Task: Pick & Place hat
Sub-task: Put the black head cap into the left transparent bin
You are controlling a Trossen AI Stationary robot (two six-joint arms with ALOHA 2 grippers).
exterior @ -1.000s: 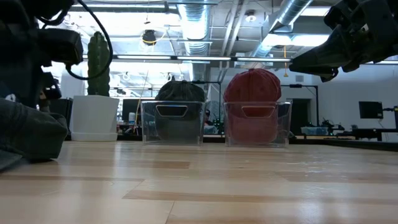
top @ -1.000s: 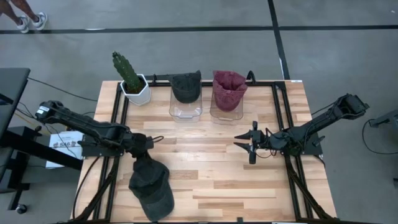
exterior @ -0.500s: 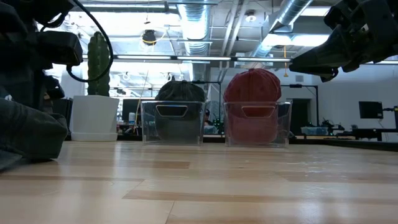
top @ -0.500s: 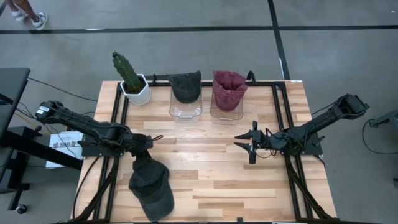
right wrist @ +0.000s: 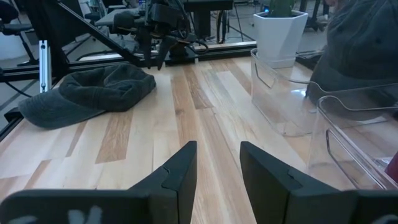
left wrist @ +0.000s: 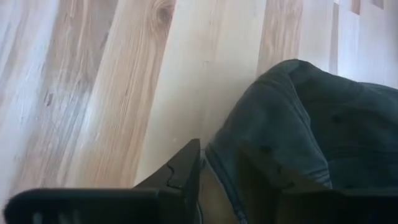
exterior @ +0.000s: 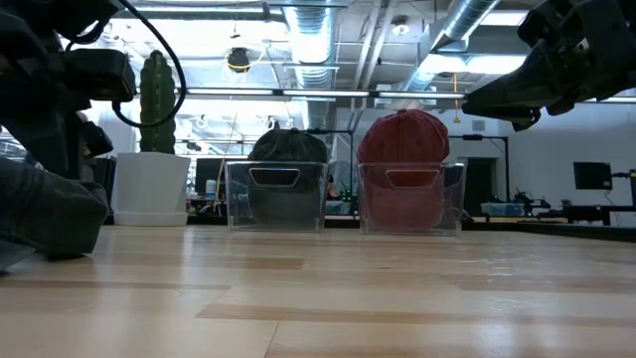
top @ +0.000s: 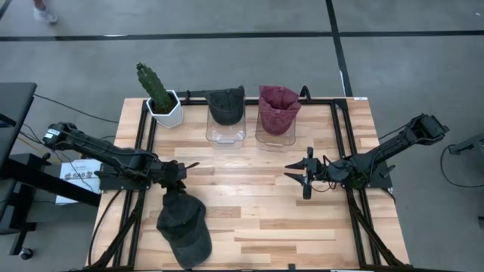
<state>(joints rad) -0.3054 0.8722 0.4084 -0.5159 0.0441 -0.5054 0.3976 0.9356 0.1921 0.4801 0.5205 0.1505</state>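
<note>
A dark grey hat (top: 184,227) lies slumped on the wooden table near its near-left corner; it also shows in the low view (exterior: 45,214) and the right wrist view (right wrist: 87,93). My left gripper (top: 181,172) is open and points down just over the hat's far rim (left wrist: 217,158). One finger (left wrist: 183,171) stands beside that rim, and I see no touch. My right gripper (top: 290,172) is open and hovers above the table's right half, pointing toward the left edge.
Two clear bins stand at the far edge: one (top: 225,128) holds a dark hat (top: 225,104), the other (top: 274,130) a red hat (top: 278,106). A cactus in a white pot (top: 162,102) stands to their left. Bare wood (top: 249,204) lies between the arms.
My left gripper has shifted a little sideways above the hat's far rim. The hat has stayed where it lay. A person's feet beyond the far edge have moved partly out of view.
</note>
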